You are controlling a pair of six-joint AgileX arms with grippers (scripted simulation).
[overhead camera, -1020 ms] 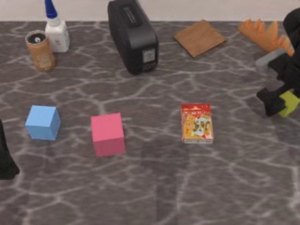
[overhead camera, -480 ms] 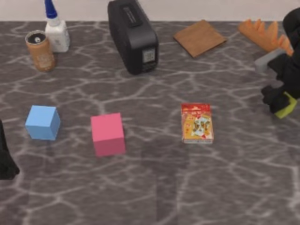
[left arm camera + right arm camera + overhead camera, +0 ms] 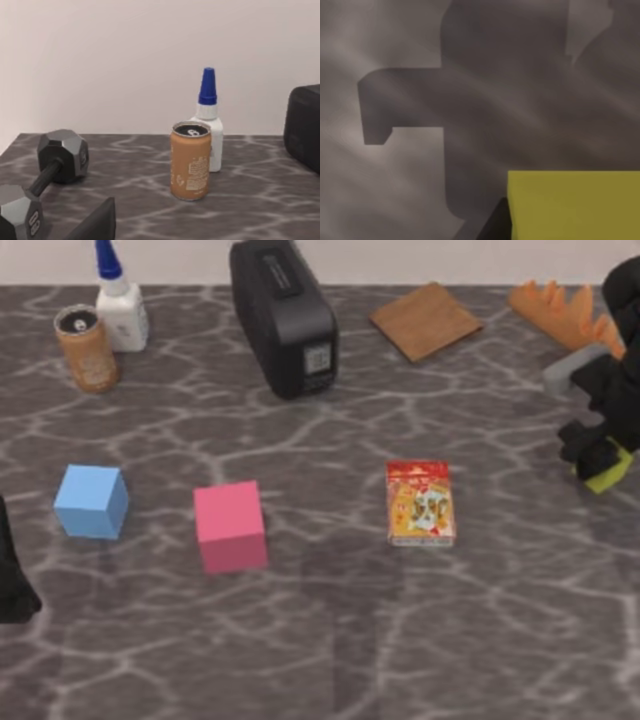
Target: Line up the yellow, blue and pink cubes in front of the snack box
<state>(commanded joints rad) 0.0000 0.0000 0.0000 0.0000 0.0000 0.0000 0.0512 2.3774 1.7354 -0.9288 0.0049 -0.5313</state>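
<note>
I find my right gripper [image 3: 597, 462] at the far right edge of the tabletop [image 3: 330, 640], clamped on the yellow cube [image 3: 611, 470], which shows lime below the dark fingers. In the right wrist view the same cube [image 3: 575, 205] fills the lower corner, with the gripper's shadow on the marbled surface beyond it. The snack box [image 3: 420, 503] lies flat right of centre, well apart from that cube. The pink cube [image 3: 230, 526] sits left of centre and the blue cube [image 3: 91, 501] further left, apart from each other and from the box. My left arm [image 3: 12, 575] is parked at the left edge; I cannot tell how its gripper stands. Along the back I note a can [image 3: 86, 347], a glue bottle [image 3: 119, 302], a black device [image 3: 284, 315] and a brown square [image 3: 426, 320]. The left wrist view adds a dumbbell [image 3: 47, 172].
</note>
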